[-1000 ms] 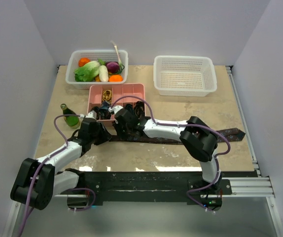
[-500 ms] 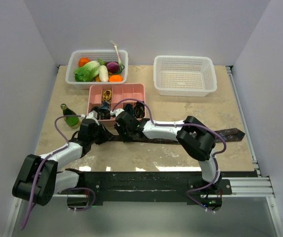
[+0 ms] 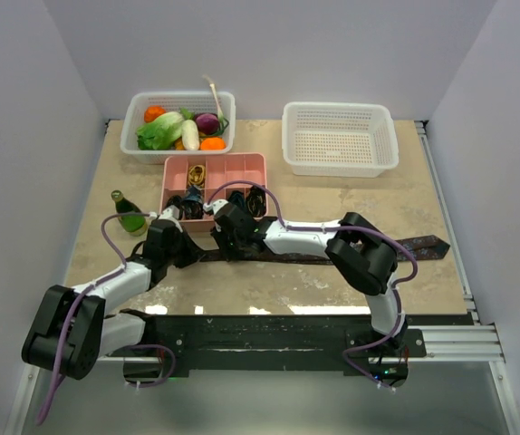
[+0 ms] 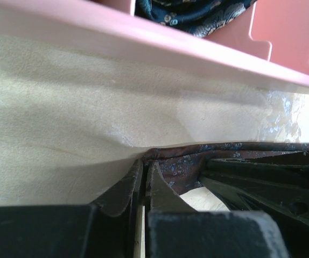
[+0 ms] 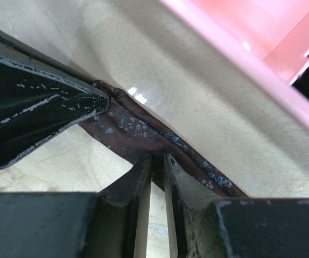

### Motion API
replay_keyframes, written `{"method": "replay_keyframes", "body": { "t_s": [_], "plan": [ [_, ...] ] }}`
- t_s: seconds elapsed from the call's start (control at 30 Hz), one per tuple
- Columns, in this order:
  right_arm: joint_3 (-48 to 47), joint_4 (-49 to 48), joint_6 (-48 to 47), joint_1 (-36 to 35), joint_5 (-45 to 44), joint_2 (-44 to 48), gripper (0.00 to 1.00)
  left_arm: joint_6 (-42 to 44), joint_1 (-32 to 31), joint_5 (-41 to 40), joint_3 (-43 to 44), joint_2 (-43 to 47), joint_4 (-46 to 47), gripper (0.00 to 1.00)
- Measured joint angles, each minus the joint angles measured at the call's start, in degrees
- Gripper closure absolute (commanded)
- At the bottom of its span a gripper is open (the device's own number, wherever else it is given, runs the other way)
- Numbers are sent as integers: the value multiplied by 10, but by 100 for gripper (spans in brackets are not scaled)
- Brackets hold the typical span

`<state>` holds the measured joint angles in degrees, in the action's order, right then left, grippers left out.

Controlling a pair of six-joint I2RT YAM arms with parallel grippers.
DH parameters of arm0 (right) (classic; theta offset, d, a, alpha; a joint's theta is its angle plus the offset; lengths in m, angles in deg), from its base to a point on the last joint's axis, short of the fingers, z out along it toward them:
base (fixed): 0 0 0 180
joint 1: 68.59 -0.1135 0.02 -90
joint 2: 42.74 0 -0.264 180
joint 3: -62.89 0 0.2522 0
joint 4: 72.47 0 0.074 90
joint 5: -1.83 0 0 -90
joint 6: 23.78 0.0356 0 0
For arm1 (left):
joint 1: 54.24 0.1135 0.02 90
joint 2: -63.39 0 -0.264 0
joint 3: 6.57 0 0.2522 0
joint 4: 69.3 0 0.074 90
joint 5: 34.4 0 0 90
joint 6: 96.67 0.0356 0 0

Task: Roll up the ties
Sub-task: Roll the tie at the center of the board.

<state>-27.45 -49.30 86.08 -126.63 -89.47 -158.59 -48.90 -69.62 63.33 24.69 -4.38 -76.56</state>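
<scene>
A brownish-maroon tie (image 3: pixel 421 245) with small blue flowers lies flat across the table in front of the pink tray (image 3: pixel 242 165). My left gripper (image 3: pixel 190 248) is shut on its narrow left end (image 4: pixel 197 161); the closed fingertips (image 4: pixel 145 164) pinch the folded edge. Just to the right, my right gripper (image 3: pixel 229 241) is slightly open around the same tie (image 5: pixel 127 129), with the strip between its fingertips (image 5: pixel 159 158). Dark rolled ties (image 3: pixel 254 201) sit in the tray's near compartments, one of them also in the left wrist view (image 4: pixel 197 16).
A white basket of vegetables (image 3: pixel 180 127) stands at the back left and an empty white basket (image 3: pixel 340 138) at the back right. A green bottle (image 3: pixel 130 217) stands left of the tray. The tray's front wall (image 4: pixel 144 43) is close behind both grippers.
My left gripper has closed on the tie's end. The right gripper moved slightly down at the tie and has stayed slightly open.
</scene>
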Motion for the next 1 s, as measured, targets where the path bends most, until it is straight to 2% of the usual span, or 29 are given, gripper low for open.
{"method": "replay_keyframes", "body": {
  "t_s": [0.13,0.43,0.7,0.9,1.0],
  "plan": [
    [3,3,0,0,7,8,80,4,0,2,6,9,-29,100],
    [3,-1,-4,0,24,11,80,44,0,-9,72,30,-156,100],
    [3,-24,1,0,49,0,81,56,0,-2,83,50,-186,100],
    [21,-82,25,0,73,-2,82,59,0,20,83,64,-184,100],
    [35,-107,42,0,82,-2,89,59,0,34,83,66,-181,100]
  ]
}}
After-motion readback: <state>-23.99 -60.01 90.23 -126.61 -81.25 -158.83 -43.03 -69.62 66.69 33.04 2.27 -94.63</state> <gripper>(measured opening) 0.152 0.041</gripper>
